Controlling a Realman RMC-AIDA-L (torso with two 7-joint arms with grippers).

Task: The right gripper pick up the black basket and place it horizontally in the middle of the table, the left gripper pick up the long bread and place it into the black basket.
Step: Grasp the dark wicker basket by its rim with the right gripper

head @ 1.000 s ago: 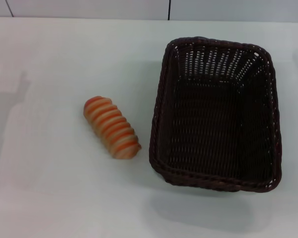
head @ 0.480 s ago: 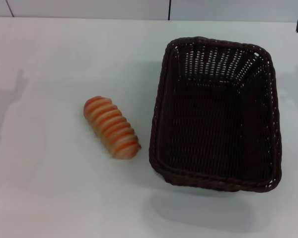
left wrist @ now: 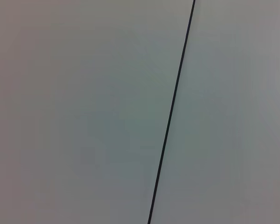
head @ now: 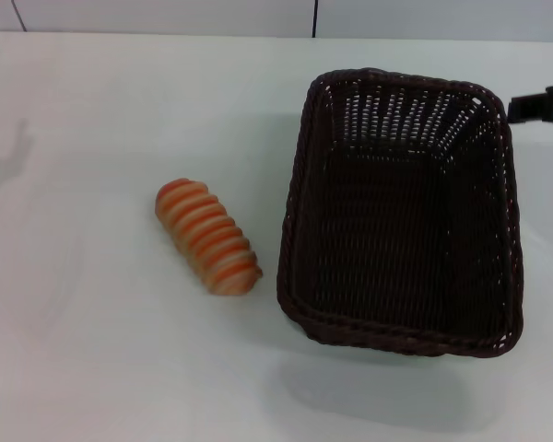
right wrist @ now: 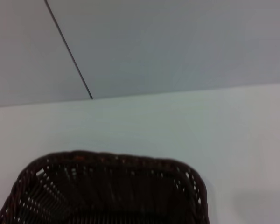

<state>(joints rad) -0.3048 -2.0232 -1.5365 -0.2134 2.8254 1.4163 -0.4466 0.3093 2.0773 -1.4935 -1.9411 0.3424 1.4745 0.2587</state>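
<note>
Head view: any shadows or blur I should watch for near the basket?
Head view: black basket casts a soft shadow on the table in front of it; right gripper is only a dark sliver at the edge. Right wrist view: basket rim soft.

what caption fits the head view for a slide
Right gripper enters beside the empty black basket; long bread lies left of it on the table.
</note>
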